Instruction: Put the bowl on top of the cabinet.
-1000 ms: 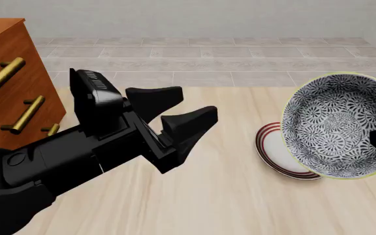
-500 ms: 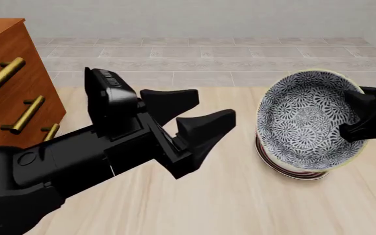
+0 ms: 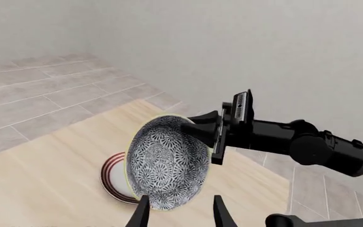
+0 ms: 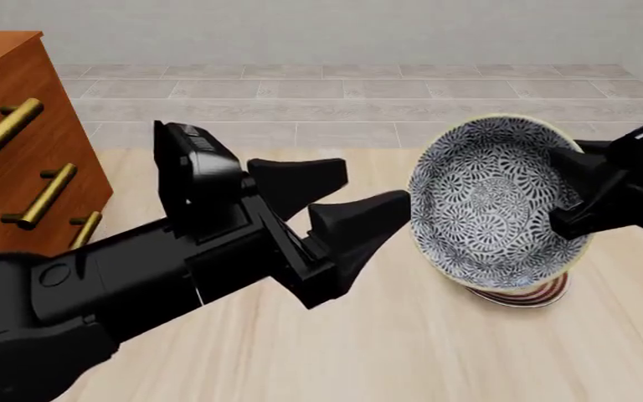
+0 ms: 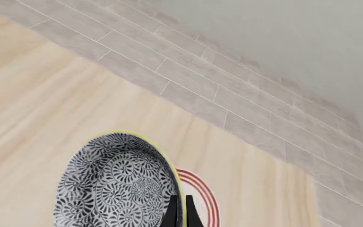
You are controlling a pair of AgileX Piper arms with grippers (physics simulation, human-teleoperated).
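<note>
The bowl (image 4: 489, 205), blue-black patterned with a pale rim, hangs tilted on its side above the table. Its mouth faces the left arm. My right gripper (image 4: 573, 197) is shut on the bowl's right rim, as the right wrist view shows with the rim (image 5: 168, 184) between the thin fingers (image 5: 170, 215). Just left of the bowl, my left gripper (image 4: 374, 186) stands open and holds nothing. In the left wrist view the bowl (image 3: 166, 163) lies straight ahead of the open fingers (image 3: 142, 215). The reddish-brown cabinet (image 4: 14, 142) stands at the far left.
A white plate with red rings (image 4: 528, 295) lies on the wooden table under the bowl, and is also seen as the plate (image 3: 113, 177) and the plate (image 5: 203, 201). The right arm (image 3: 295, 142) reaches across the left wrist view. A tiled floor lies beyond the table.
The right gripper has carried the bowl leftward and turned its mouth toward the left gripper. The left gripper has moved slightly right, closing the gap to the bowl.
</note>
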